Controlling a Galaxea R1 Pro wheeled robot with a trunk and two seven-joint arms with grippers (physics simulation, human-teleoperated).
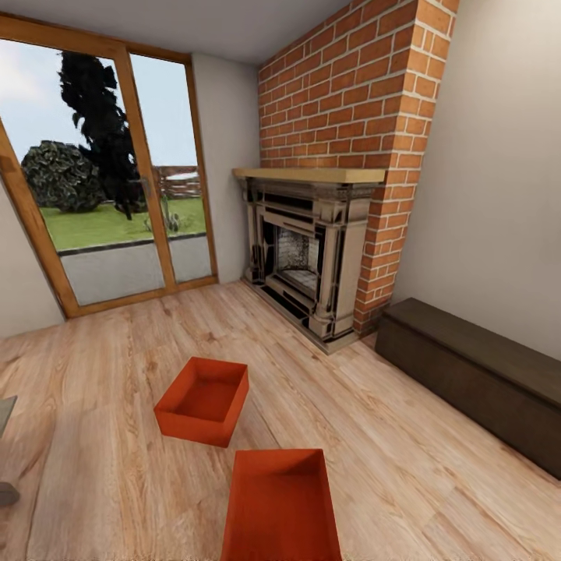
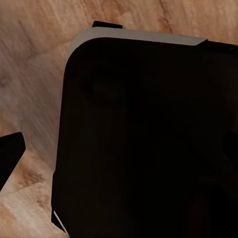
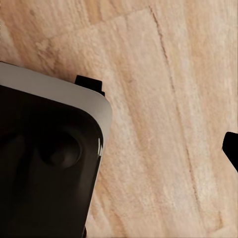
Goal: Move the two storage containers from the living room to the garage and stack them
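Two red-orange open-top storage containers lie on the light wood-plank floor of the living room in the head view. One container point(image 1: 202, 401) sits mid-floor, turned slightly. The other container point(image 1: 282, 506) lies closer, reaching the picture's lower edge. Both are empty and stand apart. In the left wrist view one dark fingertip point(image 2: 10, 156) of my left gripper hangs over the planks, holding nothing. The right wrist view likewise has one dark fingertip point(image 3: 232, 148) of my right gripper at the frame's border. Both sets of jaws are spread wide, far from the containers.
A beige ornate fireplace point(image 1: 308, 253) under a red-brick chimney point(image 1: 351, 86) stands ahead. A dark brown low bench point(image 1: 475, 382) lines the right wall. Wood-framed glass doors point(image 1: 117, 179) are at the left. My black base point(image 2: 144, 139) shows below each wrist.
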